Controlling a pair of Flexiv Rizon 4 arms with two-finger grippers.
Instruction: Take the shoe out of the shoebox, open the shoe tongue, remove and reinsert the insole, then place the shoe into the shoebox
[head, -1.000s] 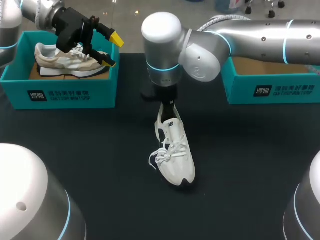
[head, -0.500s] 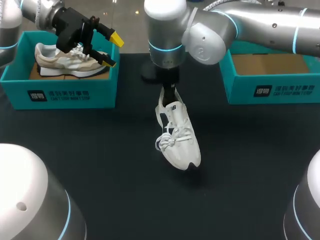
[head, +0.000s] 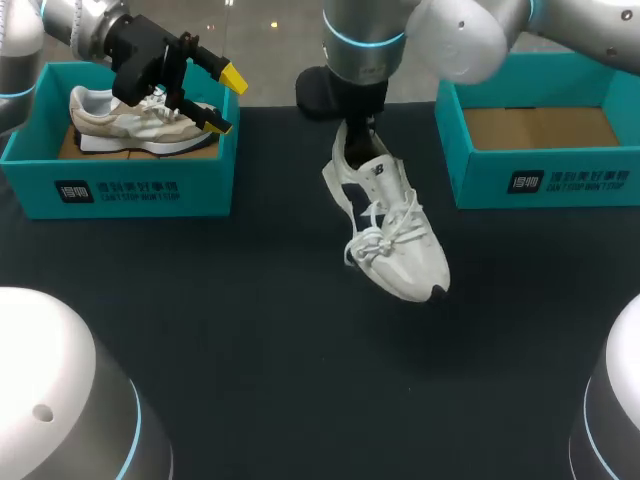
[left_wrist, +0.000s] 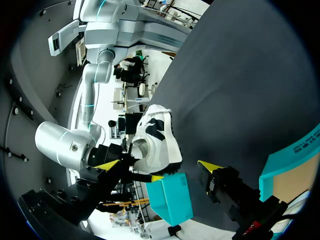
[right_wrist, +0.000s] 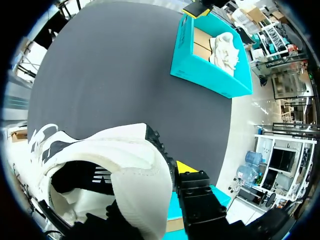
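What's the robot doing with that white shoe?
The right arm has its jaws shut on the white shoe at the heel, holding it toe-down above the black table, near the right shoebox. The left arm hangs with open jaws over the left shoebox, where a beige shoe lies.

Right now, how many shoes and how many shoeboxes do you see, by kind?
Shoes: 2 (white shoe, beige shoe)
Shoeboxes: 2 (left shoebox, right shoebox)
Total: 4
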